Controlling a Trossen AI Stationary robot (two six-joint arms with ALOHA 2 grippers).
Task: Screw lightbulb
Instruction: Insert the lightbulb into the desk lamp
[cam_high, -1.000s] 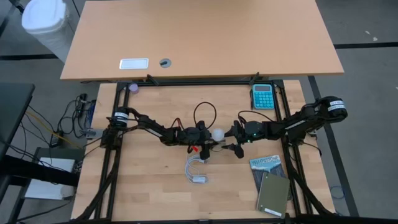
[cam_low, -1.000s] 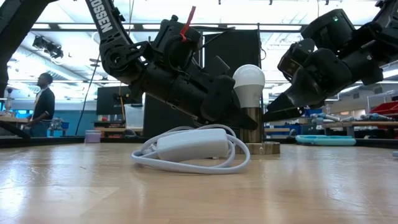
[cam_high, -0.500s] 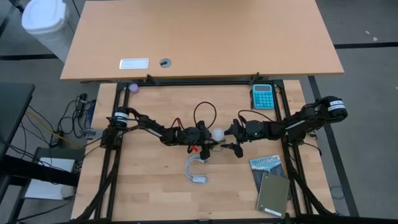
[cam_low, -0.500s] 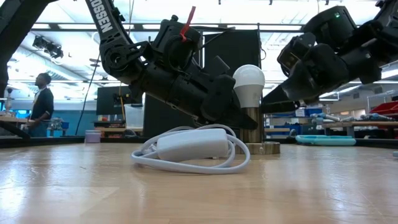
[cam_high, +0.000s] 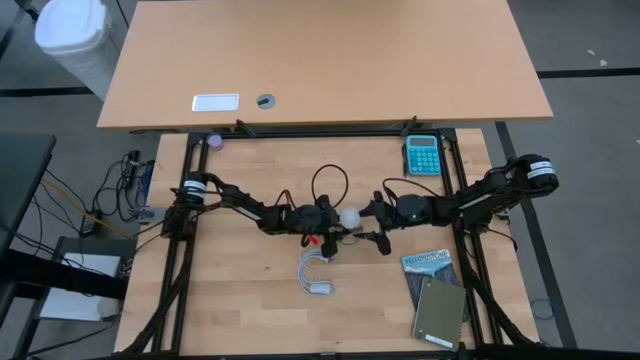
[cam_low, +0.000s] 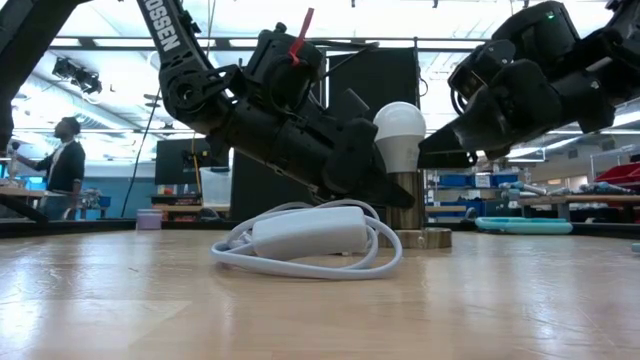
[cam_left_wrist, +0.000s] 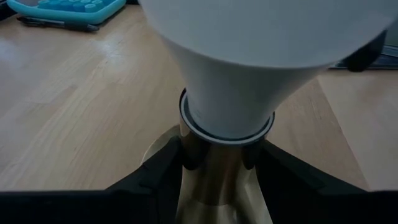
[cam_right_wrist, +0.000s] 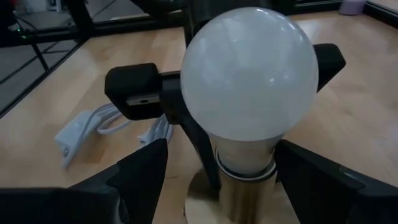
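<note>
Socket stem (cam_left_wrist: 214, 174) is being clamped by left gripper (cam_left_wrist: 214, 186) while lightbulb (cam_right_wrist: 249, 74) is being straddled by wide-open right gripper (cam_right_wrist: 214, 177); closing on globe, then twisting, likely being called for next.

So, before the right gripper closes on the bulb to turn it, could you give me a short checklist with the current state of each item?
1. Bulb upright in the socket: ok, it stands straight in the low view.
2. Left gripper holding the socket: ok, its fingers clamp the brass barrel from both sides.
3. Right gripper open: ok, its fingers stand on either side of the bulb, apart from it.
4. Right gripper level with the globe: cannot tell; in the low view it seems to reach the bulb's neck.
5. Cord out of the way: ok, it lies coiled on the table in front of the socket.
6. Bulb fully threaded: cannot tell.
</note>
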